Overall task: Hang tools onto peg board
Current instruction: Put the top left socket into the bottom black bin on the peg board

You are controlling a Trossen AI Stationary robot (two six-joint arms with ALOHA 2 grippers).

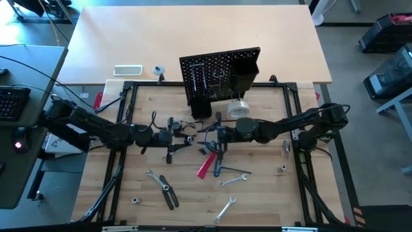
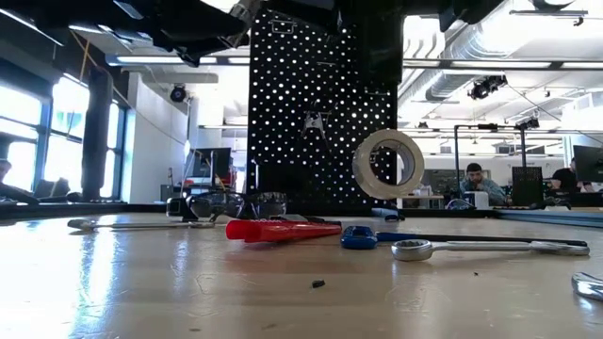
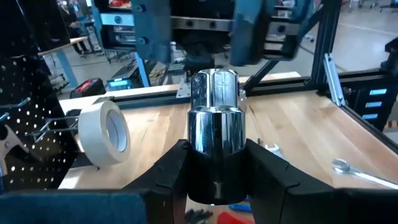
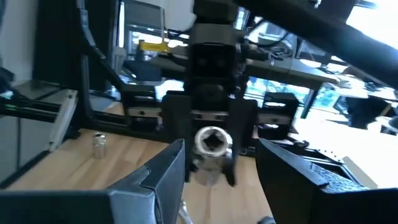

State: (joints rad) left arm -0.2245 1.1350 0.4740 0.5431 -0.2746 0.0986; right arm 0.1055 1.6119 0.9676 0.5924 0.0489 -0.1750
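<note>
The left gripper (image 1: 188,136) is closed on a shiny chrome socket (image 3: 215,118), which stands up between its two dark fingers (image 3: 166,177) near the middle of the table. The right gripper (image 1: 207,136) faces it from the right with its fingers spread apart and nothing between them; in the right wrist view the socket's square opening (image 4: 212,140) sits just beyond the gap, and contact with the right fingers cannot be told.

The peg board (image 1: 221,74) stands upright at the far edge of the wooden work surface (image 1: 257,193), just beyond the two grippers. Silver tools (image 1: 201,78) hang on its left part and a black box bin (image 1: 245,72) is fixed to its right part. The pale tape roll (image 1: 239,108) hangs on a hook at the board's lower right, near the right gripper's far side.

Nearer than the grippers, the red-handled cutter (image 1: 206,165) and a blue-handled tool (image 2: 359,236) lie just beside each other, with a silver wrench (image 1: 234,180) to their near right. Black-handled pliers (image 1: 168,193) lie to the near left beside another wrench (image 1: 156,179), and one more wrench (image 1: 224,210) rests by the near edge. The right part of the surface holds only small pieces (image 1: 282,169). A white flat device (image 1: 127,69) lies on the pale table behind the board, to its left.
</note>
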